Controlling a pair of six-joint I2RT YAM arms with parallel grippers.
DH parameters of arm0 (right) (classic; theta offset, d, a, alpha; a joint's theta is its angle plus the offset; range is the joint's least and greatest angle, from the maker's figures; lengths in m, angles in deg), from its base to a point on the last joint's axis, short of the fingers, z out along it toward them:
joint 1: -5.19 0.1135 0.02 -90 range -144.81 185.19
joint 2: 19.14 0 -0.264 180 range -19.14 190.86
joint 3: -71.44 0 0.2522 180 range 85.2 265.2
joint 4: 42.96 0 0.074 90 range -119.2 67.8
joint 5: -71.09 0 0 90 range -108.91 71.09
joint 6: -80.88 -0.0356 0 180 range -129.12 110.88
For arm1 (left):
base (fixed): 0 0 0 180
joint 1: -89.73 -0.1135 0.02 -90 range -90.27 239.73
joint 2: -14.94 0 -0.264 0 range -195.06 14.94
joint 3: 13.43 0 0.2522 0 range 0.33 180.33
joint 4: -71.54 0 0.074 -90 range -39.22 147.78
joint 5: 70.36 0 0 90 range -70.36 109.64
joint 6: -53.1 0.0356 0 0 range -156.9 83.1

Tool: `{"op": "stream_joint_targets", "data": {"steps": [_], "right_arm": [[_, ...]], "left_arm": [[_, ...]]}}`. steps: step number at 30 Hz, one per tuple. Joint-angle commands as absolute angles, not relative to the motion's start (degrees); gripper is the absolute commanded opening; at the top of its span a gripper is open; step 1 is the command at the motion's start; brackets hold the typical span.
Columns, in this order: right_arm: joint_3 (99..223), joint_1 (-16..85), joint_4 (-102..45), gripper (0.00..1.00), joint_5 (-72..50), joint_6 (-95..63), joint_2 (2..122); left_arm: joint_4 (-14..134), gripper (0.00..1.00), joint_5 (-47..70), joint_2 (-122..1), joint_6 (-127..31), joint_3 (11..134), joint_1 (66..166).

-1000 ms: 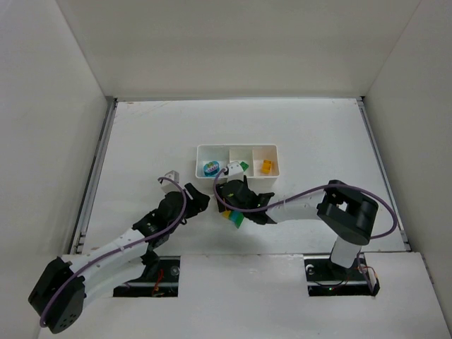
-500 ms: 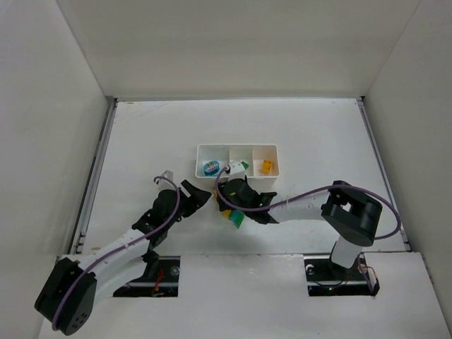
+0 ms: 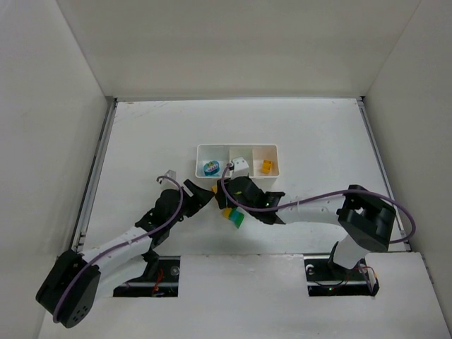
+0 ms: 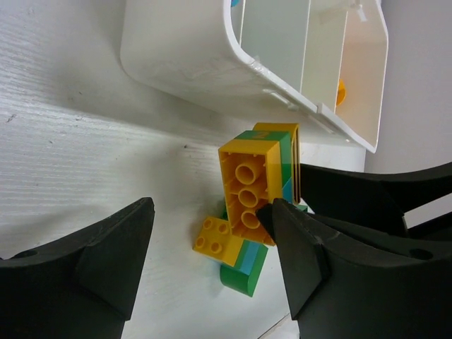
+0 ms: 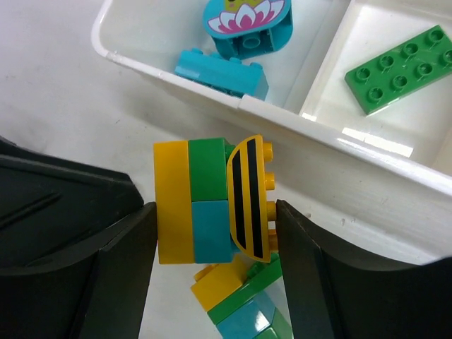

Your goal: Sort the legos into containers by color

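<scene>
Right wrist view, right gripper (image 5: 213,229) jaws closely flanking stacked yellow, green and teal plastic bricks (image 5: 208,183) at centre, grip unclear, white three-compartment plastic tray (image 5: 296,123) above, left gripper (image 4: 212,219) wide open, holding nothing.

White three-compartment tray (image 3: 239,146) at my twelve o'clock, teal bricks (image 5: 220,70) in its left cell, green plate (image 5: 399,67) flat in the middle, orange brick (image 3: 266,167) right, yellow-green-teal clump (image 5: 208,201) just beside its near wall, six o'clock.

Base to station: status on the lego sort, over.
Right end effector shut on lego stack, just outside tray. Left end effector open, close alongside. Second lego clump on table, unsorted.
</scene>
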State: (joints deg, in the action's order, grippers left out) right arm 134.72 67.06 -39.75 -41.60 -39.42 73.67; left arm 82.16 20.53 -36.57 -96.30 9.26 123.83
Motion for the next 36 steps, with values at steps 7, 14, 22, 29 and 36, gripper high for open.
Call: {"op": "stream_joint_targets", "data": {"steps": [7, 14, 22, 29, 36], "right_arm": [[134.2, 69.7, -44.1, 0.62, -34.7, -43.0, 72.6], [132.6, 69.7, -46.3, 0.62, -34.6, -44.6, 70.4], [130.4, 69.7, -51.3, 0.62, -32.9, -47.7, 68.3], [129.4, 69.7, -52.8, 0.62, -33.2, -48.6, 67.2], [128.4, 70.2, -52.1, 0.79, -34.4, -48.5, 65.6]], "left_arm": [[93.3, 0.65, 20.0, -39.1, -101.2, 8.0, 125.5], [92.8, 0.58, 20.2, -36.8, -102.5, 7.0, 125.4], [92.8, 0.51, 19.9, -35.6, -103.9, 6.7, 125.6], [91.4, 0.31, 19.6, -32.0, -104.8, 6.0, 125.3], [86.8, 0.16, 19.6, -26.2, -104.3, 5.9, 124.6]]}}
